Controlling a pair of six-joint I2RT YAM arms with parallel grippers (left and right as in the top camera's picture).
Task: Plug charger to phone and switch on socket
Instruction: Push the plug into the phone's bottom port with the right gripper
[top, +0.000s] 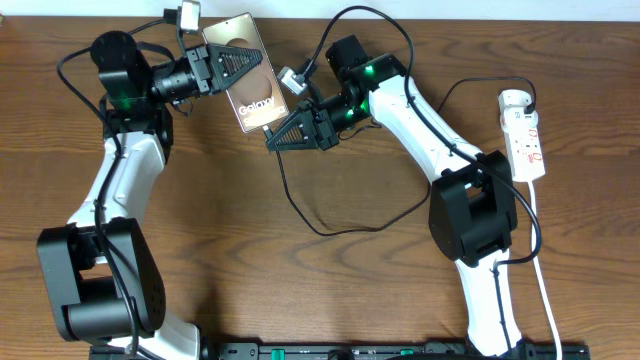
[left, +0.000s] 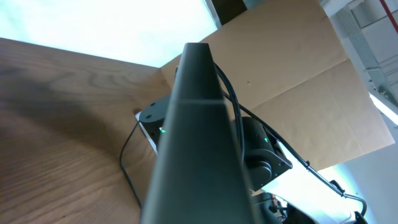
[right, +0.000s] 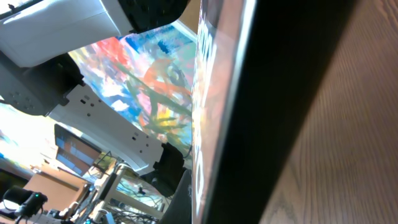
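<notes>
The phone, bronze with white lettering, is held tilted at the back of the table. My left gripper is shut on its left edge. In the left wrist view the phone is a dark slab filling the centre. My right gripper sits at the phone's lower end, fingers closed to a point. The thin black charger cable leads out from that tip and loops over the table. The plug itself is hidden. In the right wrist view the phone's edge is very close. The white socket strip lies at the far right.
The socket's white cord runs down the right side toward the front edge. The right arm's base stands at the front right, the left arm's base at the front left. A brown cardboard panel stands past the table's right end.
</notes>
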